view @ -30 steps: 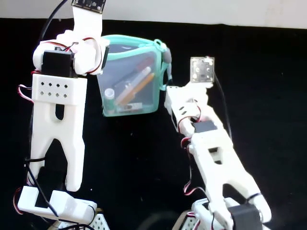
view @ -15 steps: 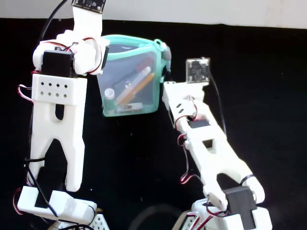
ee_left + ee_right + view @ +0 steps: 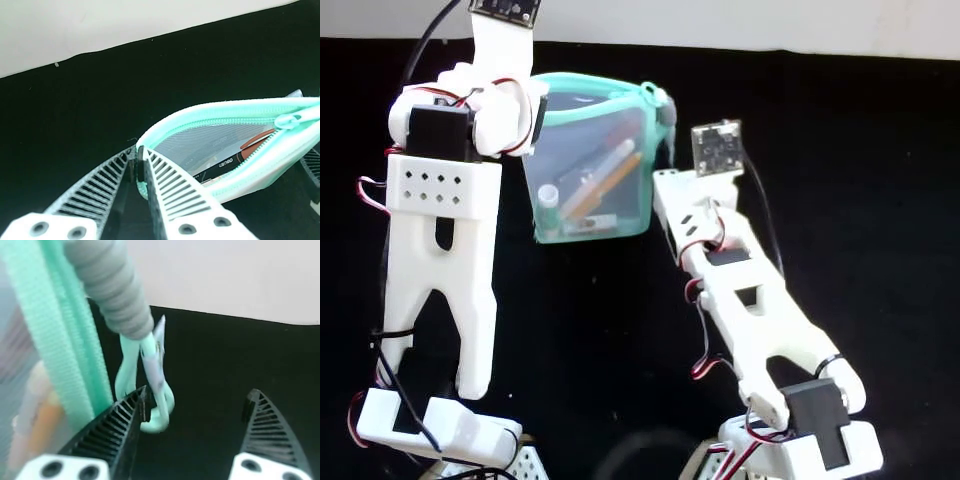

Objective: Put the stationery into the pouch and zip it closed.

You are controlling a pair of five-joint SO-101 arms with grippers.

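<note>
Arm: Over the preceding second my right arm swung in toward the pouch (image 3: 590,170), bringing its wrist nearer the zip end. The pouch and my left arm stayed put.

Student: Where was the pouch, and what held it?

Arm: It hung lifted off the black table (image 3: 860,150) with its mouth open and the pens (image 3: 605,175) already inside. My left gripper (image 3: 136,157) was clamped on a corner of the mint rim, away from the slider (image 3: 289,120). My right gripper (image 3: 197,400) stood with jaws apart and nothing between them. One finger (image 3: 120,425) was just beside the mint loop (image 3: 152,427) and white tag (image 3: 152,357) that hung under the grey pull (image 3: 112,285).

Student: What did the step ask of you?

Arm: Zipping, by my judgement. To do it well I needed to centre the jaws on the loop rather than brush it with one finger. I then had to close firmly and draw along the line of the teeth toward my left gripper, which had to keep the corner taut. A slack pouch would likely have folded and jammed the slider.
</note>
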